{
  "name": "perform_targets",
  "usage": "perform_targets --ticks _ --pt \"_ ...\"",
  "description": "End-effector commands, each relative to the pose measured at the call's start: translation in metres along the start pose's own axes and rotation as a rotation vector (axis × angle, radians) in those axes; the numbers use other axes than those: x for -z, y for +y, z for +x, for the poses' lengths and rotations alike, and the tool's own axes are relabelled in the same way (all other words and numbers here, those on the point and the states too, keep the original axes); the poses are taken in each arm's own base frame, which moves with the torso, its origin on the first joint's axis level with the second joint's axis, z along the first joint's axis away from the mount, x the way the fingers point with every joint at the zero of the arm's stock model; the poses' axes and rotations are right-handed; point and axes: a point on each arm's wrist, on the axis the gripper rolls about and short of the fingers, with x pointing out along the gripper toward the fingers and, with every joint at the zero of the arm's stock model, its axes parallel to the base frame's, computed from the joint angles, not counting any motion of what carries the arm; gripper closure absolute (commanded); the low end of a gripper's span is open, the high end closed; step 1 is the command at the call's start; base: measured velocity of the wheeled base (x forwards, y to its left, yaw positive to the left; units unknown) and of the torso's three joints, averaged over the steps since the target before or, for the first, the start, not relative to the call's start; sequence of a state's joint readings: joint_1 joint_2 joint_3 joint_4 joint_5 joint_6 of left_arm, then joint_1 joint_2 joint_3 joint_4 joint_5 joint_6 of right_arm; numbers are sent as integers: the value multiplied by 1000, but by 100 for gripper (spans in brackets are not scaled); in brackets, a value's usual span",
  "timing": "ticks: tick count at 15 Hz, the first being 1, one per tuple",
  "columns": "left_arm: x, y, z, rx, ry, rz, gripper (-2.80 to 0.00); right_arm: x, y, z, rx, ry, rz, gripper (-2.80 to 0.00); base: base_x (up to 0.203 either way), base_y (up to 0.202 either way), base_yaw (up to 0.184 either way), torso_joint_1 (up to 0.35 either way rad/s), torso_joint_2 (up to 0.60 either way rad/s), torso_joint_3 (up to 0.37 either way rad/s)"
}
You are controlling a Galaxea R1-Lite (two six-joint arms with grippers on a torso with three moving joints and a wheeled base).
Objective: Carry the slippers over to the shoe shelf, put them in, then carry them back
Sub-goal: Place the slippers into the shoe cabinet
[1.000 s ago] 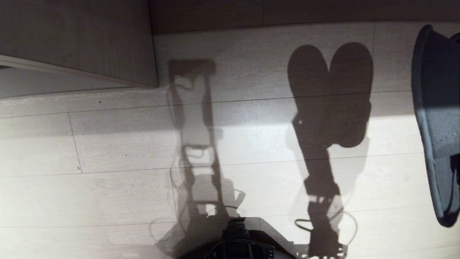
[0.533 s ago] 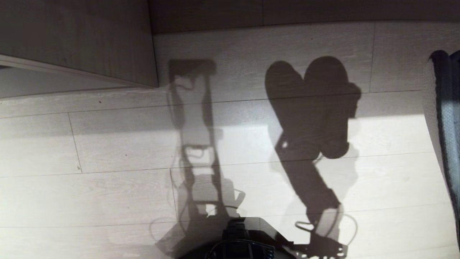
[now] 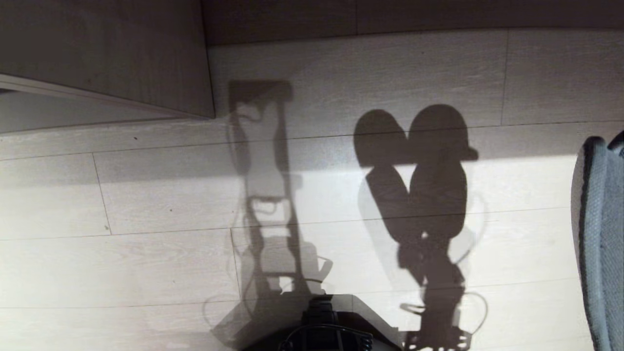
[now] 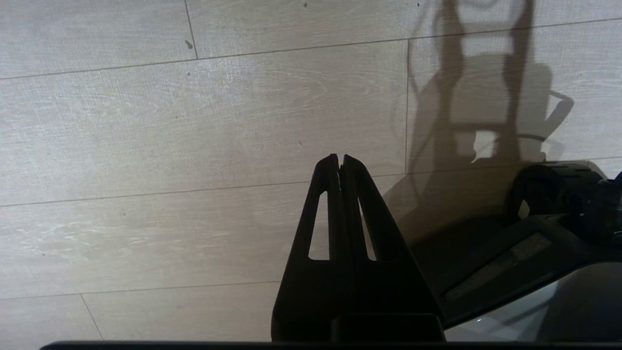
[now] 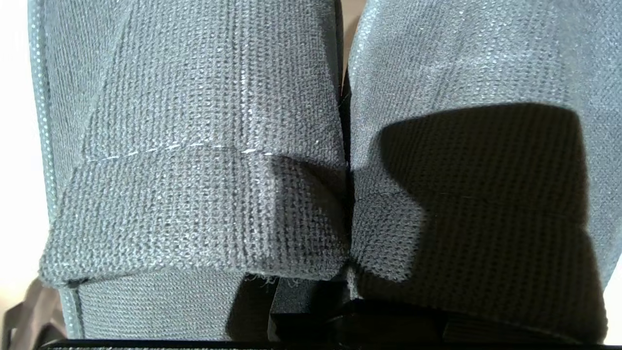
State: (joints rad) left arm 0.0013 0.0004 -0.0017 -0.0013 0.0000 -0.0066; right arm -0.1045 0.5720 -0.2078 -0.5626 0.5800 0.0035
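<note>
A pale wood-plank floor (image 3: 146, 263) is seen from above in the head view, lit brightly across its near half and shaded farther off. At the upper left, a corner of a grey-beige wood-laminate unit (image 3: 107, 53) is seen standing on the floor; none of its openings is shown.

The slippers (image 3: 602, 243) are seen only at the right edge of the head view, as a tall strip of blue-grey knitted fabric with a darker rim, held up off the floor. Their double rounded shadow (image 3: 414, 170) is cast on the planks in the middle right, with the shadow of an arm trailing below it toward the robot.

In the right wrist view, the frame is filled by the two slippers (image 5: 311, 170) side by side, pressed together along a dark seam, with coarse grey weave and a line of pale stitching on one. The right gripper (image 5: 350, 321) is glimpsed only as a dark edge beneath them; it is clamped on the pair where their edges meet.

In the left wrist view, the left gripper (image 4: 339, 158) is shown hanging over bare planks with its two dark fingers together and nothing between them. Part of the robot's dark base (image 4: 534, 233) is seen beside it.
</note>
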Motion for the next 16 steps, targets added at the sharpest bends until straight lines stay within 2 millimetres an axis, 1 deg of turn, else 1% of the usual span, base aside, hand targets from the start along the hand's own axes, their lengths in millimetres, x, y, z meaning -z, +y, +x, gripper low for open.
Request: perform_targets --ticks 1,2,5,7,9,10,13,16 --pt "0 0 0 0 -1 0 0 9 9 -13 5 -22 -9 0 0 0 0 0 0 0" --pt "0 0 0 0 -1 -1 0 23 10 -17 59 16 -8 0 0 0 0 0 0 0" --pt "0 0 0 0 -1 -1 0 55 13 -27 190 93 -4 0 0 0 0 0 0 0" --pt "0 0 0 0 -1 0 0 60 16 -36 252 95 -5 0 0 0 0 0 0 0" --pt "0 0 0 0 1 0 0 71 19 -45 280 143 5 0 0 0 0 0 0 0" --pt "0 0 0 0 -1 0 0 76 20 -49 322 176 11 0 0 0 0 0 0 0" --pt "0 0 0 0 -1 0 0 86 23 -56 354 219 19 0 0 0 0 0 0 0" --pt "0 0 0 0 -1 0 0 90 28 -65 378 169 3 0 0 0 0 0 0 0"
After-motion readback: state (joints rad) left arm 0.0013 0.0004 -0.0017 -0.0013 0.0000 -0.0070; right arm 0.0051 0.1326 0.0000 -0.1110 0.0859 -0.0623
